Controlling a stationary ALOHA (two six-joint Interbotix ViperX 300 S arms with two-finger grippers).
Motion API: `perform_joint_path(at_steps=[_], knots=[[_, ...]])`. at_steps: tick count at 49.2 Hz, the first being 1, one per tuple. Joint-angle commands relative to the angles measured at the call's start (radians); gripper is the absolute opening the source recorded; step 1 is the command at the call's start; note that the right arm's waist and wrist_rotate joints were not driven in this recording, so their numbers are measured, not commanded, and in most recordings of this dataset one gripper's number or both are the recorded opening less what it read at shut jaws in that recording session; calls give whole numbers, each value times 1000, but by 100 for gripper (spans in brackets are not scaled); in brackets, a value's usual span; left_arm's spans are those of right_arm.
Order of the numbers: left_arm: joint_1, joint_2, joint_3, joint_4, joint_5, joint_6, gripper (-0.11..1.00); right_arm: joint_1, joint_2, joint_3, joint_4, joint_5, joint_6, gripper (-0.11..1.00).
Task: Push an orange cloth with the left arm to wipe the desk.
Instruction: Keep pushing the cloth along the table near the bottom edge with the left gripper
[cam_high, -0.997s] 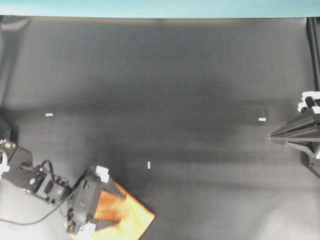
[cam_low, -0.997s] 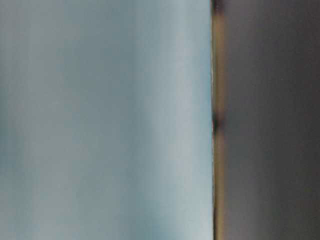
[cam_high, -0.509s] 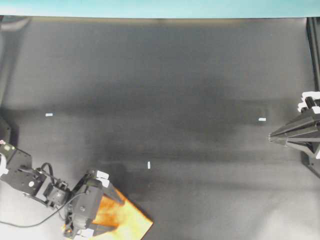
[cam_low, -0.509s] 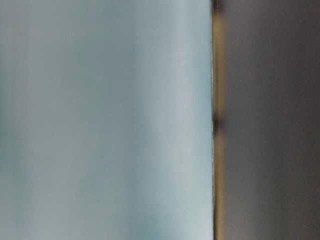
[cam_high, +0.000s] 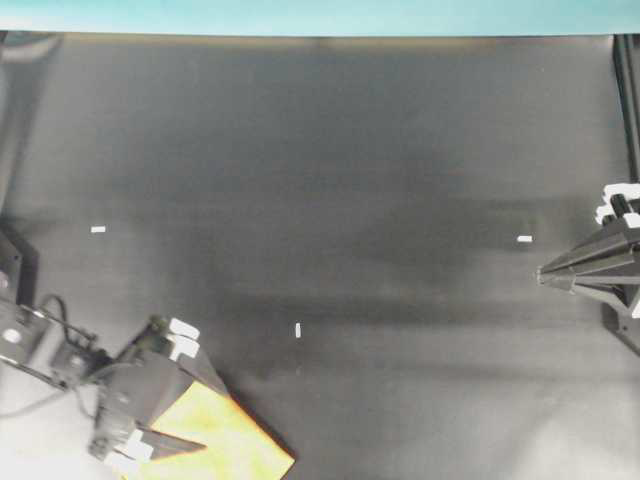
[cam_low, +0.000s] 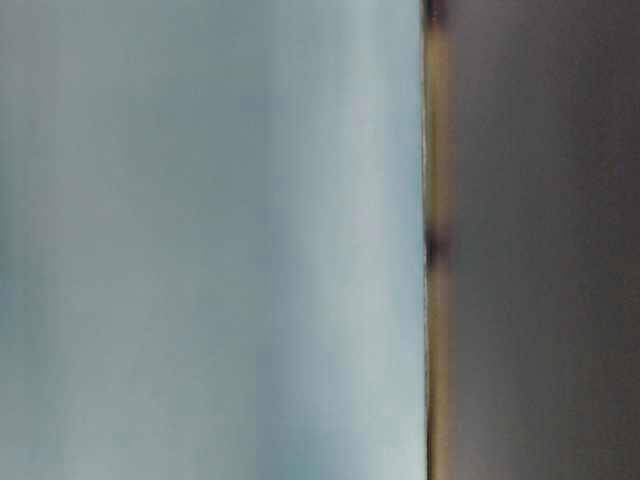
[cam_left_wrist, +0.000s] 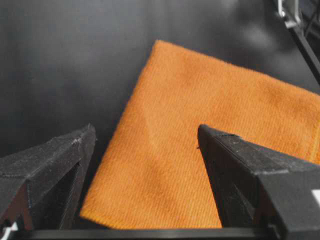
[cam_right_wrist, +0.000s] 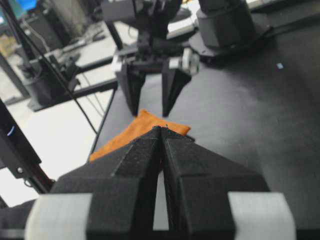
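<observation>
Near the bottom left corner of the worktop (cam_high: 330, 170) lay the orange cloth (cam_high: 215, 440). Above its edge the left tool (cam_high: 205, 415) stood wide apart, holding nothing, probably so both fingers could press and push it. Far from the cloth, the right tool (cam_high: 541, 276) was closed, empty.

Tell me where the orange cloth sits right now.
In the overhead view the orange cloth lies flat at the bottom-left of the desk, running to the lower edge of the picture, under the open left gripper.
</observation>
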Motion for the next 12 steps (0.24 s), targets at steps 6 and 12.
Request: perform_joint_path(at_steps=[6,12], knots=[[3,-110,25,3,34,3,79,0,0,-3,2,-2,0,0],[3,-149,46,3,34,3,79,0,-2,2,2,-2,-2,0]])
